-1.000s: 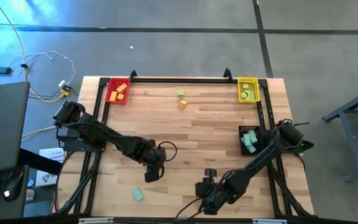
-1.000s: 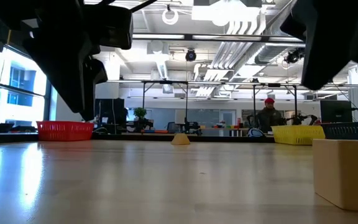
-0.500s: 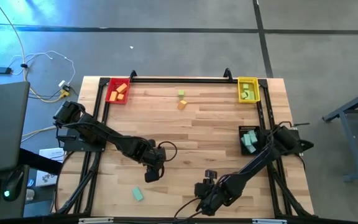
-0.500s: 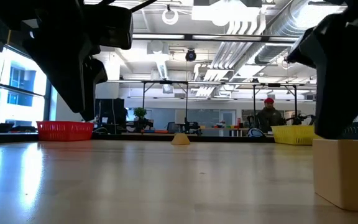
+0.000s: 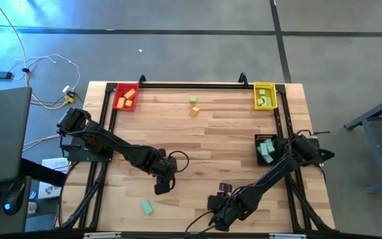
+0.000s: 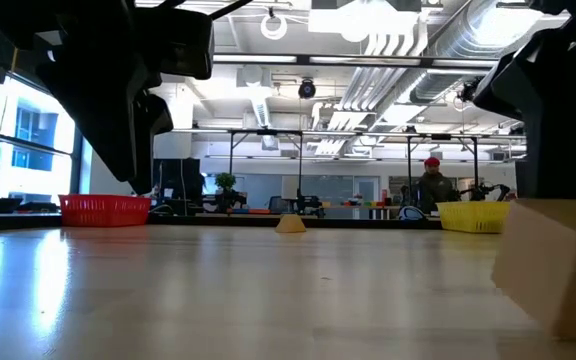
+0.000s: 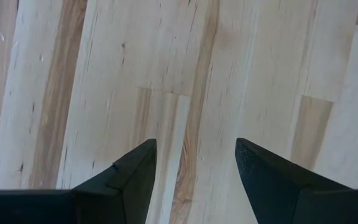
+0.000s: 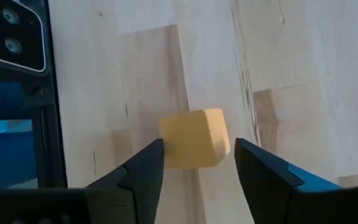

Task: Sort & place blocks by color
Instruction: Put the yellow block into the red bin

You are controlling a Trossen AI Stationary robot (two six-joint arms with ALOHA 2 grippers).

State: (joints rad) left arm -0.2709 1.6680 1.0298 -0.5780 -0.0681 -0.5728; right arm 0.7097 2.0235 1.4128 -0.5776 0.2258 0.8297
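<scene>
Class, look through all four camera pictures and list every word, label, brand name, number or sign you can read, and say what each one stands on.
None: no picture shows readable text.
The red tray, yellow tray, the blocks such as the orange block, and the table bear no lettering.
The papers on the floor beside the table are too small to read.

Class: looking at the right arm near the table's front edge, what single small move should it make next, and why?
Probably ease the right pincer forward and down around the orange block, then close. Its fingers stand open, the block sits just ahead of the gap, and it is not yet gripped.
</scene>
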